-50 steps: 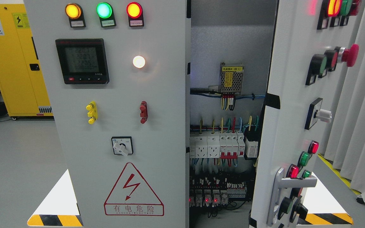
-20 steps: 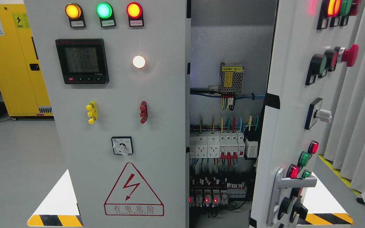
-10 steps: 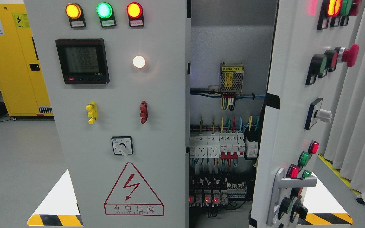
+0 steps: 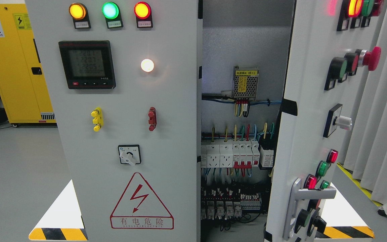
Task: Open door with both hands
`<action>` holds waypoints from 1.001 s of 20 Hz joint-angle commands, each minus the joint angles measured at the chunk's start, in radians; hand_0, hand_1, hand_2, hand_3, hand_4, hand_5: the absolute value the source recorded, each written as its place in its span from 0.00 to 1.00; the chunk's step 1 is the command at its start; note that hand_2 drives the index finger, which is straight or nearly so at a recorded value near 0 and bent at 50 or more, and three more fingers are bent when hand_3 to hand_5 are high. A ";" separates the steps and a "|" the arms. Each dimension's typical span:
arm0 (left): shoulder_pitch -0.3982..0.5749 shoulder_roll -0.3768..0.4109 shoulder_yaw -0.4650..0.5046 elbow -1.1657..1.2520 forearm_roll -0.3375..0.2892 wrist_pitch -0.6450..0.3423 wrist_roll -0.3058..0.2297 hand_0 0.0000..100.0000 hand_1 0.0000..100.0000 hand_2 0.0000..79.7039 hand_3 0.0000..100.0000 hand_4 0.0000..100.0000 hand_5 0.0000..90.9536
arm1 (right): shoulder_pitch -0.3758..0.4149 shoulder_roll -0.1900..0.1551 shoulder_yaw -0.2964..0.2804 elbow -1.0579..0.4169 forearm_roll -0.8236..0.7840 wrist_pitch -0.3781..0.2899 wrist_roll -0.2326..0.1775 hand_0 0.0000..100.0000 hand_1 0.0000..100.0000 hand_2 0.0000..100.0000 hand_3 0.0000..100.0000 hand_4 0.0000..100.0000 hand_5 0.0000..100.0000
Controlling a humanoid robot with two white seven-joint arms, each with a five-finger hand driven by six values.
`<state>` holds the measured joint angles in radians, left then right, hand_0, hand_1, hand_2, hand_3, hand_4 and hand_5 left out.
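At the cabinet's right side the door (image 4: pixel 309 111) already stands swung open with its silver handle (image 4: pixel 301 201) low down, and neither robot hand shows, so their grip is unknowable; any further pull should follow the hinge's arc.

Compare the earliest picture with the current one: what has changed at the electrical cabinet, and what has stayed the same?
Hardly anything. The small red lights at the bottom of the open compartment have gone dark, and the meter readings flicker. The right door stays swung open, the left door shut, and no hand is in view.
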<state>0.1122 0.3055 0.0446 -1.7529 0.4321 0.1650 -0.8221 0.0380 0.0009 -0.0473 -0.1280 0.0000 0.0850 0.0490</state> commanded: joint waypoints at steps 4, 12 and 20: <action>-0.255 0.098 -0.092 -0.283 0.278 0.174 0.004 0.12 0.56 0.00 0.00 0.00 0.00 | 0.000 0.033 0.009 0.005 0.029 0.005 0.000 0.00 0.50 0.04 0.00 0.00 0.00; -0.604 0.092 -0.209 -0.272 0.402 0.358 0.004 0.12 0.56 0.00 0.00 0.00 0.00 | -0.001 0.039 0.047 0.016 0.028 0.005 0.000 0.00 0.50 0.04 0.00 0.00 0.00; -0.911 0.081 -0.298 -0.097 0.497 0.433 0.006 0.12 0.56 0.00 0.00 0.00 0.00 | -0.016 0.039 0.044 0.018 0.028 0.005 0.000 0.00 0.50 0.04 0.00 0.00 0.00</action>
<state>-0.5884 0.3821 -0.1341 -1.9339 0.8427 0.5600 -0.8164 0.0122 0.0235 -0.0109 -0.1159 0.0000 0.0913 0.0490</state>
